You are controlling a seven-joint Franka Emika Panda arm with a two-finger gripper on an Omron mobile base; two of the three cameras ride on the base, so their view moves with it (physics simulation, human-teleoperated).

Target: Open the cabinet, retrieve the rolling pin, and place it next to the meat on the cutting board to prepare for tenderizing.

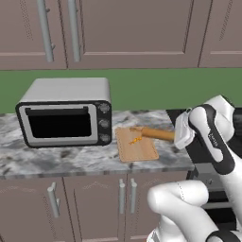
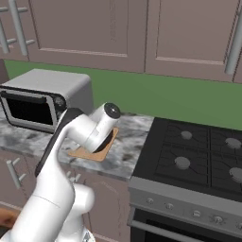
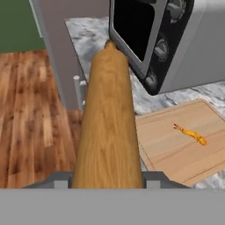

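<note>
My gripper (image 1: 182, 133) is shut on the orange-brown rolling pin (image 1: 156, 134), which juts out level to the left, a little above the right part of the light-tan cutting board (image 1: 137, 144). The small orange-yellow meat (image 1: 136, 140) lies on the board near its middle. In the hand view the rolling pin (image 3: 110, 127) runs up the middle from between my fingertips (image 3: 61, 180), with the cutting board (image 3: 176, 147) and the meat (image 3: 190, 133) to its right. The taupe wall cabinet (image 1: 127, 28) above the counter has its doors closed.
A grey toaster oven (image 1: 66, 113) stands on the marble counter (image 1: 47, 158) just left of the board. A black stove (image 2: 198, 151) lies right of the board. Base cabinets with short handles (image 1: 122, 196) run below the counter's front edge.
</note>
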